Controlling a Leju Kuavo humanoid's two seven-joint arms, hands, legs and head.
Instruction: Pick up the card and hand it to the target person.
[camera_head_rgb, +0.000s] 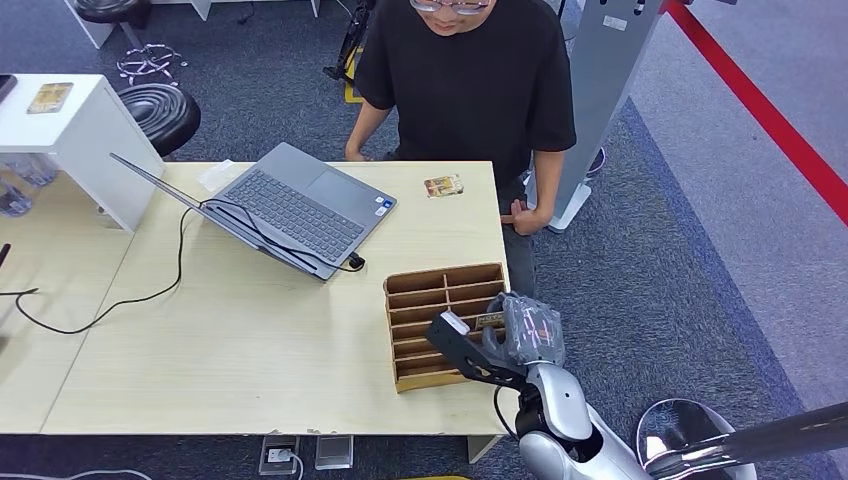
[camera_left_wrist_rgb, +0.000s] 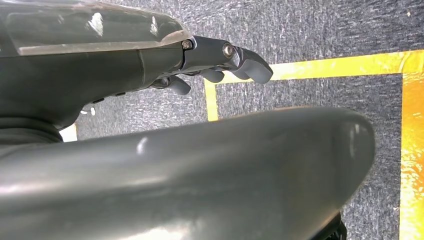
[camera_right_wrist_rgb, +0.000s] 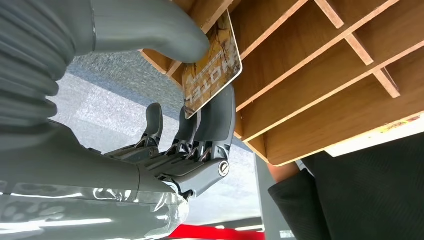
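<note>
Office or lab — laptop (camera_head_rgb: 300, 207) on desk (camera_head_rgb: 200, 340), grey carpet (camera_head_rgb: 680, 260), floor tape (camera_head_rgb: 765, 110)

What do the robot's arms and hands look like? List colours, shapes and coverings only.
The right arm is glossy silver with rounded shells. The right hand has a grey ribbed cover, a thick grey thumb and darker grey fingers with silver pivot screws; clear plastic film wraps its back. The left hand is dark grey with rounded fingertips, under similar clear film.

My right hand (camera_right_wrist_rgb: 165, 150) is sitting at the wooden organizer (camera_head_rgb: 440, 320), its dividers crowding my fingers. Toward the person (camera_head_rgb: 470, 90), bare table (camera_head_rgb: 250, 340) is lying open; the laptop (camera_head_rgb: 290, 205) is standing, seemingly, well aside.
</note>
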